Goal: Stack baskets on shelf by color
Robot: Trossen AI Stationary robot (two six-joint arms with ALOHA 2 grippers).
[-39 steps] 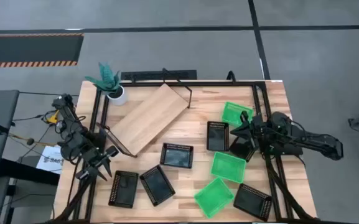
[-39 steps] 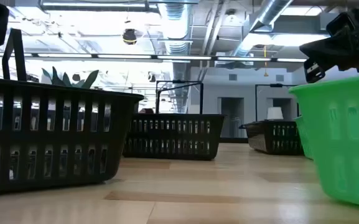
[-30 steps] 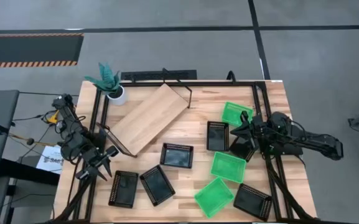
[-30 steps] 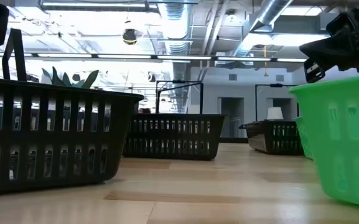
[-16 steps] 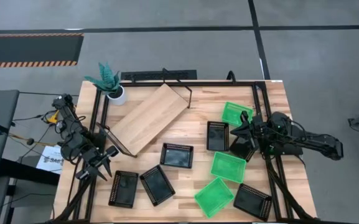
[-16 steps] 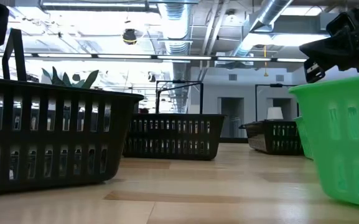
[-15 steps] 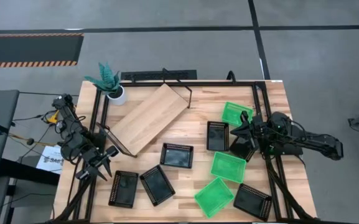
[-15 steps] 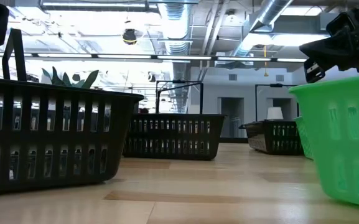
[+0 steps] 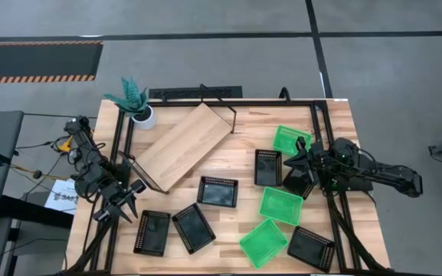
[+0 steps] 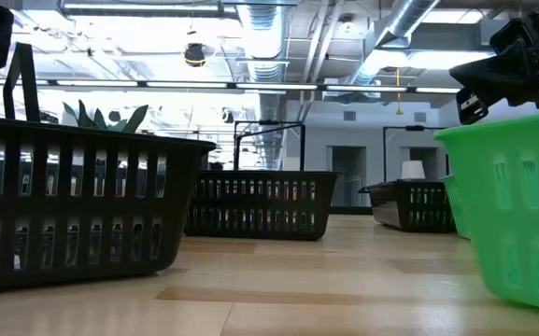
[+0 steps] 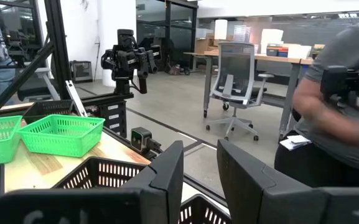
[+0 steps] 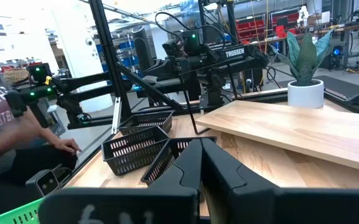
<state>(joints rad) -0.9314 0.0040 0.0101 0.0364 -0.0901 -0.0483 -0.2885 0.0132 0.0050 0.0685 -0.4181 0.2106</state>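
Current state: no stacking has begun. The long light-wood board shelf on a black wire frame (image 9: 182,146) lies diagonally on the wooden worktop (image 9: 243,126), near a small potted plant in a white pot (image 9: 138,107). Its top carries nothing.

Basket positions, high view:
- Three bright green perforated plastic baskets: one (image 9: 290,141) just beside the right arm, one (image 9: 279,205) nearer the middle, one (image 9: 263,242) at the front edge.
- Black perforated plastic baskets: two at front left (image 9: 152,232) (image 9: 193,228), one centre (image 9: 217,192), one right of centre (image 9: 268,167), one beside it under the right gripper, one at front right (image 9: 310,248).

Left gripper (image 9: 122,201): raised above the worktop's left side, near the front-left black pair. In the left wrist view its fingers (image 11: 168,174) stand a narrow gap apart and hold nothing.

Right gripper (image 9: 297,156): raised beside the rear green basket. In the right wrist view its fingers (image 12: 188,165) are nearly together and empty.

Recommended procedure for the step in hand, the first pick:
1. Spread the fingers wider before descending; neither present gap looks likely to admit a basket wall.
2. Descend over one long wall, one finger inside and one outside.
3. Grip at mid-wall so the basket hangs level.
4. Assign each colour its own zone on the shelf.
5. Nest each later basket squarely, aligning the corners before release.
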